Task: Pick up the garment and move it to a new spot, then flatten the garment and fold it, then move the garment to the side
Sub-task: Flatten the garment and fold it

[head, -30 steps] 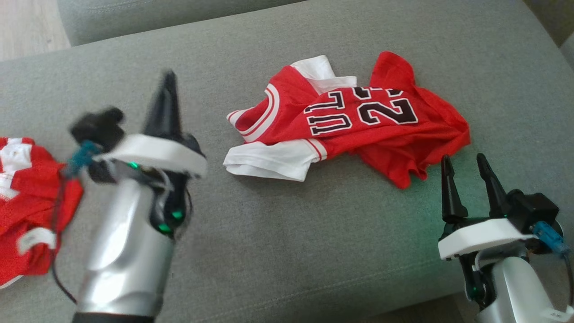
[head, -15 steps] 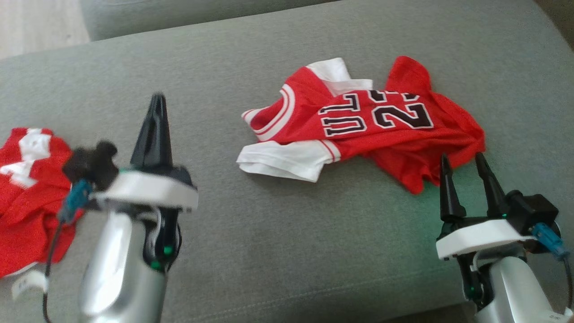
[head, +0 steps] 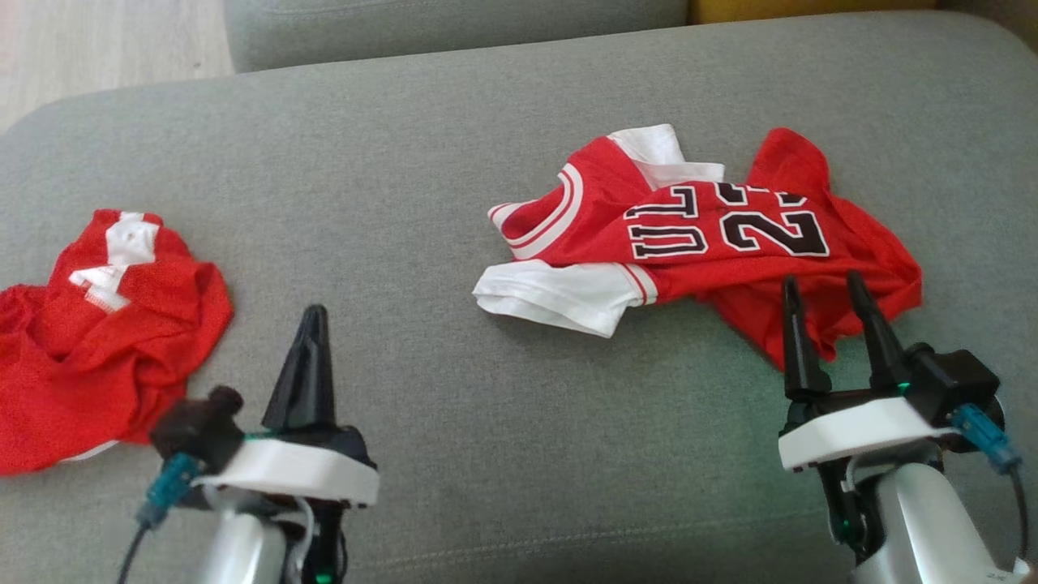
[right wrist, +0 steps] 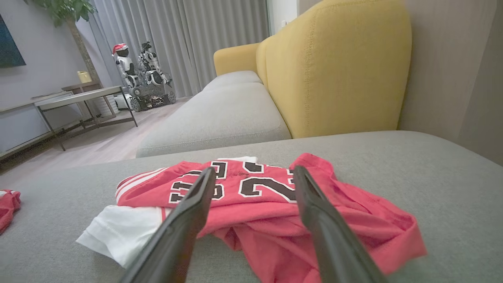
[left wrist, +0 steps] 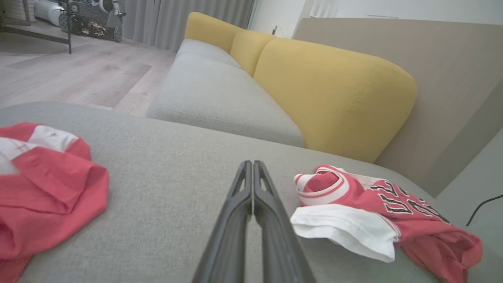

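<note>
On woven grey cushion (head: pixel 422 203), crumpled red mesh jersey (head: pixel 697 276), soft white sleeve (head: pixel 559 296)

Toward the cushion's (head: pixel 454 454) left end, we see the crumpled red garment (head: pixel 105 349) cut off by the picture's left border, its white print too folded for us to read. On the jersey (head: pixel 697 235) a fold hides part of the black lettering, and the right gripper's (head: pixel 821 280) fingers (head: pixel 799 349) cover some of its near hem. The left forearm (head: pixel 239 551) and right forearm (head: pixel 924 527) leave by the bottom border.
</note>
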Controlling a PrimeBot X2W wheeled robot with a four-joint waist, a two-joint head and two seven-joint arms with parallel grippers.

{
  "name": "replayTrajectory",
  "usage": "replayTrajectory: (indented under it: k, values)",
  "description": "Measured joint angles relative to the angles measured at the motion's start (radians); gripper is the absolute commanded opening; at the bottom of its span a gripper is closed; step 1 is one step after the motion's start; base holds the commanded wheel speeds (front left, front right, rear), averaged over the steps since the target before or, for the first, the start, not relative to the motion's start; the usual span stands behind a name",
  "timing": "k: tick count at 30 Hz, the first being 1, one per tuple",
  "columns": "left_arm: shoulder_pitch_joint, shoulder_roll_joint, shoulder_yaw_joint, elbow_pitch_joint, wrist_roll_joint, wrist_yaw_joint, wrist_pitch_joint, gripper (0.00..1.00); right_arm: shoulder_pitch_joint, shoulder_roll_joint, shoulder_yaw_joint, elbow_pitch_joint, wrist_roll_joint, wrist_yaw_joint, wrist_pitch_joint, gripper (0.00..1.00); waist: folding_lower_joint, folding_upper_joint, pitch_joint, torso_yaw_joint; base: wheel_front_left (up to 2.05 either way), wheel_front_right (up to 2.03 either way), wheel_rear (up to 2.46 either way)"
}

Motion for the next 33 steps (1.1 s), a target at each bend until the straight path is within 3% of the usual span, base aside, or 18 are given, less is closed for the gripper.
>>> replayTrajectory:
  k: [1,2,11,18,26,33]
  values:
    - [0.006,0.000,-0.011,0.000,0.000,0.012,0.000,0.96,0.001,0.000,0.002,-0.002,0.000,0.000,0.000,1.00,0.0000,0.0000,-0.001,0.003,0.00,0.00,0.00]
    - [0.008,0.000,-0.018,-0.001,0.000,0.023,0.000,1.00,0.002,0.000,0.002,-0.003,0.000,0.000,0.000,1.00,0.0000,0.0000,-0.002,0.006,0.00,0.00,0.00]
    - [-0.019,0.002,-0.073,0.027,0.001,0.037,0.000,1.00,0.006,0.000,0.020,-0.020,0.000,0.000,0.006,1.00,0.0000,0.0000,0.018,0.000,0.00,0.00,0.00]
    - [-0.162,0.001,-0.165,0.279,0.007,-0.004,0.009,1.00,0.001,0.000,0.029,-0.024,0.000,0.000,0.006,1.00,0.0000,0.0000,0.062,-0.046,0.00,0.00,0.00]
    - [-0.344,0.000,-0.191,0.445,-0.235,-0.030,0.013,1.00,-0.014,0.000,0.035,-0.019,0.017,0.000,0.002,1.00,0.0000,0.0000,0.121,-0.120,0.00,0.00,0.00]
    - [-0.440,-0.002,-0.241,0.568,-0.236,-0.031,0.032,1.00,-0.036,0.000,0.037,-0.001,0.018,0.000,-0.012,1.00,0.0001,0.0000,0.155,-0.171,0.00,0.00,0.00]
